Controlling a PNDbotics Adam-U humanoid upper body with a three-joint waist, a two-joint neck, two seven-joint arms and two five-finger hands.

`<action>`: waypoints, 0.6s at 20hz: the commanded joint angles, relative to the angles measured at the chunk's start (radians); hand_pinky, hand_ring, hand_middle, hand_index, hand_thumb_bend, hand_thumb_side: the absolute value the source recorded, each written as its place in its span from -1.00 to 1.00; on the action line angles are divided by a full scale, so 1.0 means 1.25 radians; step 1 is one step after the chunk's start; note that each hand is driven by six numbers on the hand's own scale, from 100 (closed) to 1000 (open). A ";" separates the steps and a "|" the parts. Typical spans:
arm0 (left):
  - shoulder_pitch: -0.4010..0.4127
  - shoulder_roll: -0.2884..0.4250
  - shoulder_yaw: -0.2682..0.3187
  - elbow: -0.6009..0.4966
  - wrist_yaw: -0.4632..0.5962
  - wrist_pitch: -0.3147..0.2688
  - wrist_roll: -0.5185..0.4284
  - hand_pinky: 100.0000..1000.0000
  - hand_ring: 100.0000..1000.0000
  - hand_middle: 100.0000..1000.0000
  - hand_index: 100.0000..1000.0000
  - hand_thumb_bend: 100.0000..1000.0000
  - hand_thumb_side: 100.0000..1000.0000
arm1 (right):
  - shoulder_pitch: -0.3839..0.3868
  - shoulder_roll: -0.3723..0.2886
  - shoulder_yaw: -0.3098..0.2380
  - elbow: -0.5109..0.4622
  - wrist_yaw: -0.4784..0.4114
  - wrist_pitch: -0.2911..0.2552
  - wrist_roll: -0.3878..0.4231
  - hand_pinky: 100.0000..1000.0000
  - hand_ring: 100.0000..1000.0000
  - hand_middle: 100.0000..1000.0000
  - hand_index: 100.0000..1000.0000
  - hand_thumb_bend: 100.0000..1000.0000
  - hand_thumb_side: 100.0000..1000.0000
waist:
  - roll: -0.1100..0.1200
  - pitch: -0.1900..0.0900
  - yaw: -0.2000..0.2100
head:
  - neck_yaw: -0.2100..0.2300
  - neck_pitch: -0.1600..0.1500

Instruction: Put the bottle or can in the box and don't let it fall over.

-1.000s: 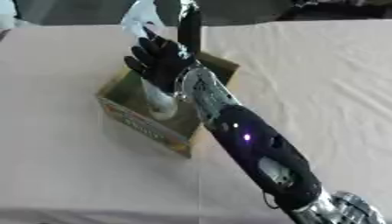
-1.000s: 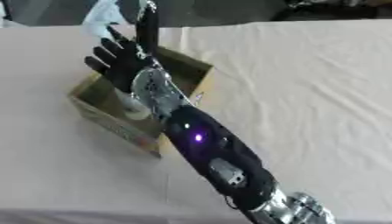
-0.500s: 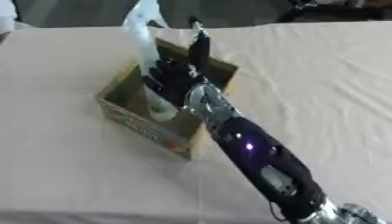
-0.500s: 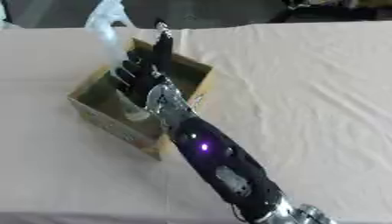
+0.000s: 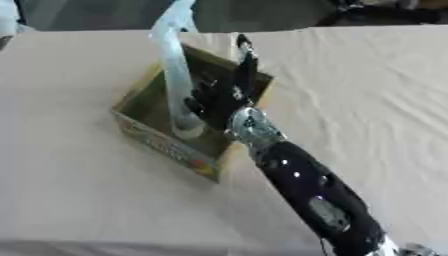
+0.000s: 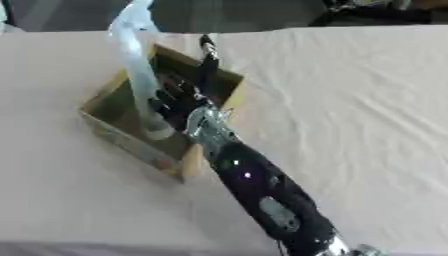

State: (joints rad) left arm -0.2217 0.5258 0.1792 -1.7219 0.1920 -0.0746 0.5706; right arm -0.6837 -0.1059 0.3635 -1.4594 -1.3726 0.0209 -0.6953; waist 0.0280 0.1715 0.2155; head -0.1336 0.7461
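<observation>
Cardboard box around bottle, right hand

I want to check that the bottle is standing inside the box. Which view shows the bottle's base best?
The left eye view: the tall clear plastic bottle has its whitish base on the floor of the open cardboard box, just left of the right robot hand. The right eye view shows the same, slightly more covered by that hand.
</observation>
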 commanded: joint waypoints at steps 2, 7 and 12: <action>-0.001 0.030 0.014 -0.014 -0.006 -0.001 0.007 0.51 0.71 0.69 0.74 0.43 0.33 | -0.003 -0.070 -0.024 -0.074 0.014 -0.006 -0.008 -1.00 -1.00 -1.00 0.94 -0.13 0.95 | 0.002 -0.018 -0.004 | 0.040 0.016; 0.003 0.031 0.018 -0.021 -0.009 -0.003 0.009 0.51 0.71 0.69 0.74 0.43 0.33 | 0.022 -0.159 -0.047 -0.164 0.017 0.008 -0.028 -1.00 -1.00 -1.00 0.93 -0.22 0.98 | -0.001 -0.014 -0.011 | 0.061 0.018; 0.011 0.034 0.024 -0.038 -0.015 -0.005 0.016 0.50 0.71 0.69 0.74 0.44 0.33 | 0.060 -0.253 -0.088 -0.306 0.021 0.011 -0.042 -1.00 -1.00 -0.94 0.92 -0.31 0.89 | -0.013 -0.001 -0.021 | 0.057 0.002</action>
State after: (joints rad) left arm -0.2019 0.5277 0.1946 -1.7452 0.1831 -0.0796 0.5839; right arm -0.5967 -0.3794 0.2746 -1.7805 -1.3543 0.0344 -0.7411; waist 0.0072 0.1813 0.1871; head -0.0633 0.7608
